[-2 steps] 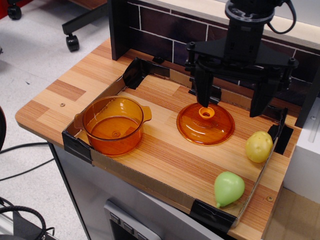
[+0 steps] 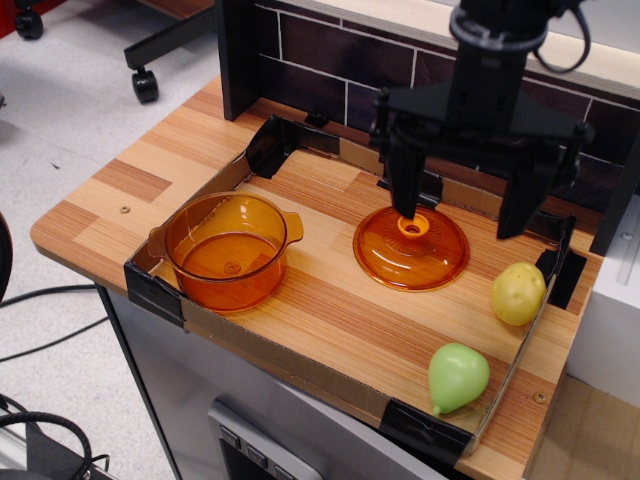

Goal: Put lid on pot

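A striped wooden table [image 2: 330,320] of light and darker planks stands before a dark brick-patterned wall [image 2: 330,60], and a low cardboard border [image 2: 290,362] patched with black tape at its corners fences off my working area on it. Beyond the table's left edge lies pale grey floor, with a chair caster [image 2: 145,85] at the far left.

My gripper [image 2: 462,213] hangs over the far right part of the table, black and angular, its two fingers spread wide apart and holding nothing. My left finger [image 2: 405,185] points down toward the knob of the lid; whether it touches I cannot tell. My right finger [image 2: 522,200] hangs above bare wood past the lid's right rim.

The lid [image 2: 411,248] lies flat on the wood toward the far edge, somewhat right of the table's middle. It is a shallow dome of translucent orange plastic, marked with radial ridges, with a small ring-shaped knob at its centre.

The pot [image 2: 226,250] sits well apart from it, near the front left corner of the fenced area, against the cardboard. It is round, glossy, see-through orange, with two small side handles, and it stands upright and uncovered.

A smooth yellow potato [image 2: 518,293] rests by the right edge, and a green pear [image 2: 457,377] lies near the front right corner, its narrow end pointing to the front.
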You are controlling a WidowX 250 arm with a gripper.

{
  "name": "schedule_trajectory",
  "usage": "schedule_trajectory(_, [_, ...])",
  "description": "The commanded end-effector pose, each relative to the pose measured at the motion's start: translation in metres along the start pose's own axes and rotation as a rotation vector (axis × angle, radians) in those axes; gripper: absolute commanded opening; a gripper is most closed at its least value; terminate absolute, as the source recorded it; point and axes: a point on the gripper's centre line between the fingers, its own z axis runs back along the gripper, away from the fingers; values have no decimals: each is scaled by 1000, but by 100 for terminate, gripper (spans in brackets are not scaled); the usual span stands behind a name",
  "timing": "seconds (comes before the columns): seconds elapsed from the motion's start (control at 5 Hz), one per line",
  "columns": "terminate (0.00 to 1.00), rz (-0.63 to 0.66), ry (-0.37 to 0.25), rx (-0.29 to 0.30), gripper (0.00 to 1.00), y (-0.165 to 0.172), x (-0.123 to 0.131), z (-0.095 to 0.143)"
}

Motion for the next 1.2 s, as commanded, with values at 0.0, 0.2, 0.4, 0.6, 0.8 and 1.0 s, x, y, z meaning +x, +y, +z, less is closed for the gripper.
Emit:
schedule_trajectory(0.0, [0,-88,-76,-101,100,16,51,-24])
schedule_trajectory(0.2, [0,-135,-119,-124,100,24,74,-40])
schedule_trajectory(0.4, [0,-158,-120,-134,100,28,84,-52])
schedule_trajectory(0.6, [0,-164,-107,-120,100,26,88,-65])
schedule_trajectory(0.8, [0,-158,-90,-119,100,25,92,-69])
schedule_trajectory(1.0, [0,-162,-81,-105,100,25,92,-75])
